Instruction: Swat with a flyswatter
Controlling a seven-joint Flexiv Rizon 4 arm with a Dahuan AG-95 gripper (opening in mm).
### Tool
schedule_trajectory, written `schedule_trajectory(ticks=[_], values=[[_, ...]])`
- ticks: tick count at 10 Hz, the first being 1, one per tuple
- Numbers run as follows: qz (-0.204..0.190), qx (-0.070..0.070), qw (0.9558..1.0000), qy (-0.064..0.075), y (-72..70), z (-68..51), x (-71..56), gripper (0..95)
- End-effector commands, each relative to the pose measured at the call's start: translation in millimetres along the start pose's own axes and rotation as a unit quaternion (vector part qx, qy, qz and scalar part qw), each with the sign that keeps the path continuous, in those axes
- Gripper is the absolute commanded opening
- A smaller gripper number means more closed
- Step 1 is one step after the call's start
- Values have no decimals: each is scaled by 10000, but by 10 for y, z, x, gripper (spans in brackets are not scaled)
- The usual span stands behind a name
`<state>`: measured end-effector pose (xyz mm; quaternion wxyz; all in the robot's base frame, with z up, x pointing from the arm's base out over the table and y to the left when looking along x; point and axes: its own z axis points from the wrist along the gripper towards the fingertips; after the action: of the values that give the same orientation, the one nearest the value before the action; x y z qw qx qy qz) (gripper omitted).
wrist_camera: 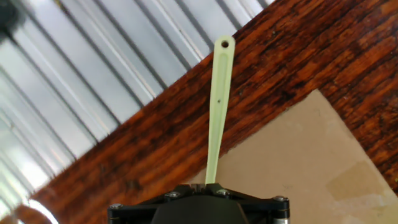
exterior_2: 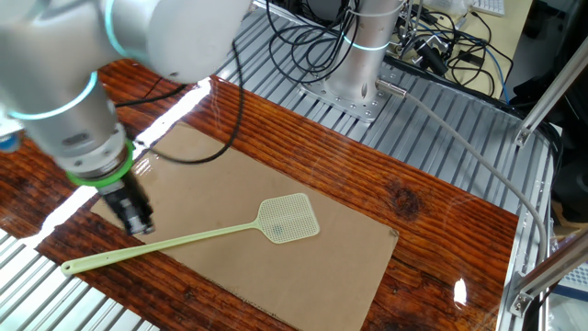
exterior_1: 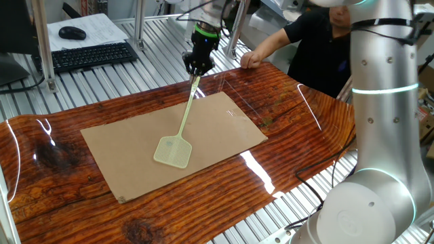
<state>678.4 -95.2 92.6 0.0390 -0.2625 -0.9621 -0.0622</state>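
1. Centrally, the black two-finger gripper [exterior_1: 197, 68] of the silver robot arm [exterior_2: 69, 110] hovers above the long thin handle of the pale yellow-green plastic flyswatter [exterior_1: 178, 133], some way in from the handle's free end.
2. From the other fixed view, the gripper [exterior_2: 138, 221] points down at the handle, and the flyswatter [exterior_2: 197, 235] extends to both sides of the fingers.
3. Seen from the hand camera, the handle end of the flyswatter [wrist_camera: 217, 112] projects upward past the black gripper body, ending in a small round hanging hole that lies over the ribbed metal surface beyond the bench edge.
4. Further along, the roughly square mesh head [exterior_1: 172, 151] sits over the middle of the flat brown cardboard sheet [exterior_1: 224, 122].
5. Beneath, the cardboard sheet [exterior_2: 349, 248] lies flat on the glossy reddish-brown wood-grain bench [exterior_1: 291, 156], near its middle, with bare wood showing on all sides.
6. Around the bench runs a ribbed aluminium frame surface [exterior_2: 441, 156].
7. Beyond the bench's far left corner stand a black keyboard [exterior_1: 88, 55] and a black mouse [exterior_1: 72, 32] on white paper.
8. At the far right edge, a person in a dark shirt [exterior_1: 319, 41] rests a hand on the wood.
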Motion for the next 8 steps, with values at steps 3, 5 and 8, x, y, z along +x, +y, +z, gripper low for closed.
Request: schedule_trajectory(ticks=[3, 5, 8], values=[[-429, 47, 9991, 49, 54, 66, 409, 0], [-477, 25, 9989, 30, 54, 71, 549, 0], [-413, 17, 9991, 36, -9, 159, 679, 0]])
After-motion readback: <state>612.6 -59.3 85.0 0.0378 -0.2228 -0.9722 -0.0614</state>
